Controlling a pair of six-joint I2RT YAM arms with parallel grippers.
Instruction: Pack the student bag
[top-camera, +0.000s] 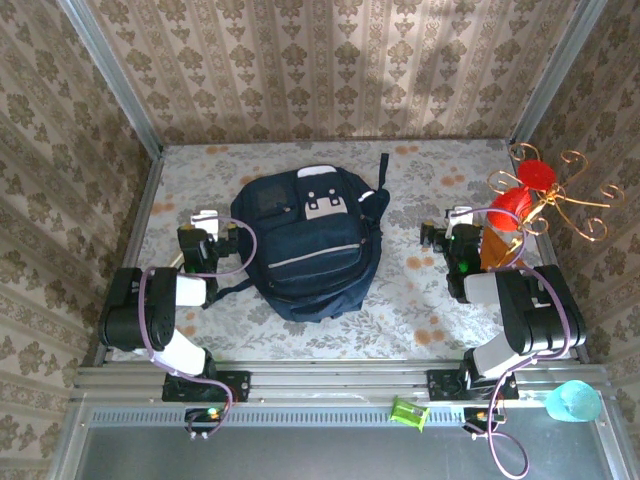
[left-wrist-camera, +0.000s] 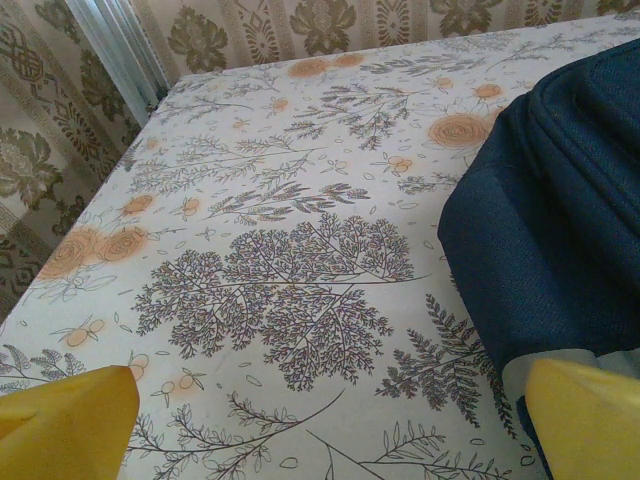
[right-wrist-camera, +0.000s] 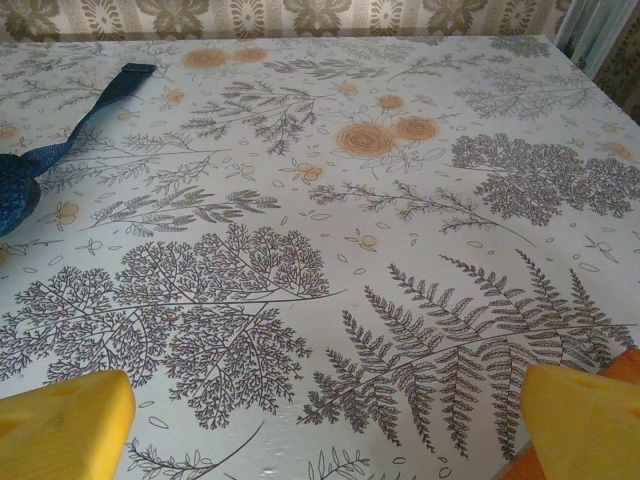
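The student bag (top-camera: 310, 245), a large dark navy backpack with a white-and-grey patch and grey zip stripes, lies flat in the middle of the floral tablecloth. My left gripper (top-camera: 205, 225) rests just left of it, open; in the left wrist view its yellow fingertips (left-wrist-camera: 65, 425) stand wide apart with bare cloth between them, and the bag's navy side (left-wrist-camera: 560, 220) lies against the right finger. My right gripper (top-camera: 447, 228) sits well to the right of the bag, open, with nothing between its yellow fingertips (right-wrist-camera: 585, 420). A navy strap (right-wrist-camera: 90, 115) trails at the bag's upper right.
A gold wire stand (top-camera: 560, 200) holding red pieces stands at the back right, with an orange object (top-camera: 492, 248) beside the right gripper. A teal cup (top-camera: 573, 402) and a small green item (top-camera: 408, 412) sit on the near ledge. Patterned walls enclose the table.
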